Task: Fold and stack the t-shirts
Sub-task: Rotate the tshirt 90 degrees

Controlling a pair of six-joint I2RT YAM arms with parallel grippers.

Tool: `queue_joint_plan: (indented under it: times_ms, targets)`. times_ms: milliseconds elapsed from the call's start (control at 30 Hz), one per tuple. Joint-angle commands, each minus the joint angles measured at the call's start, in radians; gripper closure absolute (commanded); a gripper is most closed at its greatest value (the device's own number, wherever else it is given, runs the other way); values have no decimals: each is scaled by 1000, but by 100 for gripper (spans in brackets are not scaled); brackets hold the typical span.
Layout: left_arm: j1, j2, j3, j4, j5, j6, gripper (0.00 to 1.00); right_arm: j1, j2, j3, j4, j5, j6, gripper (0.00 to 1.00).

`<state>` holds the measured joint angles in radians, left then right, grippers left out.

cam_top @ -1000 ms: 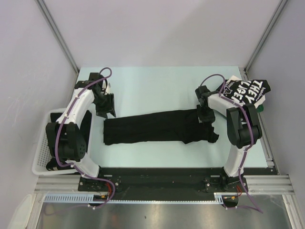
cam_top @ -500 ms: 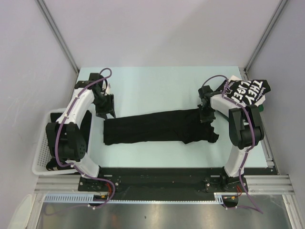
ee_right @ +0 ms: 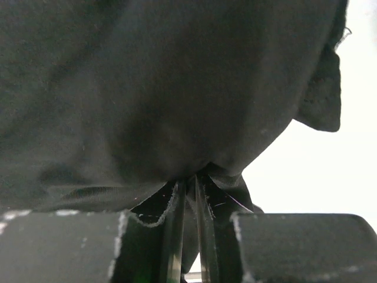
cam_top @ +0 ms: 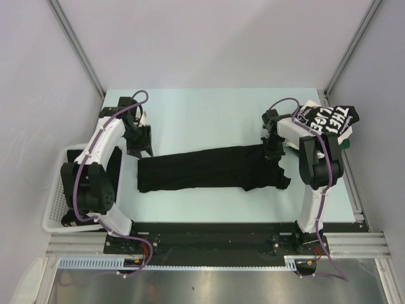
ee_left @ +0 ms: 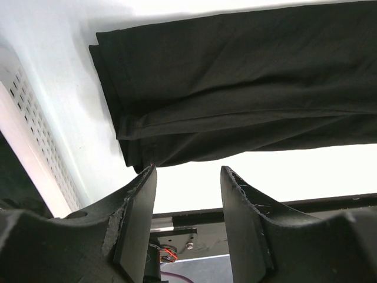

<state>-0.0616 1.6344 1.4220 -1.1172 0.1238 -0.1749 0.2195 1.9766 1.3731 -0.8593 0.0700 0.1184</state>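
The pale green table [cam_top: 209,114] holds a black t-shirt [cam_top: 202,170] folded into a long band across the middle, with a lettered t-shirt [cam_top: 329,119] bunched at the far right corner. The right gripper [cam_top: 273,152] pinches the band's right end. The left gripper [cam_top: 140,149] hangs open just beside its left end.

Left gripper [ee_left: 188,170] agape, right gripper [ee_right: 189,181] tightly pinched
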Motion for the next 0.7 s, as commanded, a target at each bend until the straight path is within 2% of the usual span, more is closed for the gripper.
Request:
queue_joint_plan:
  times_ms: [0,233,667]
  targets:
    - [-6,-22,43,-9,-12,6,47,14,117,73,126,-70,0,83]
    - [-6,-25,35,-7,-15,5,46,6,225,266,46,34,-51,85]
    - [-4,-41,14,-10,-32,5,45,-9,392,535,-32,106,-102,85]
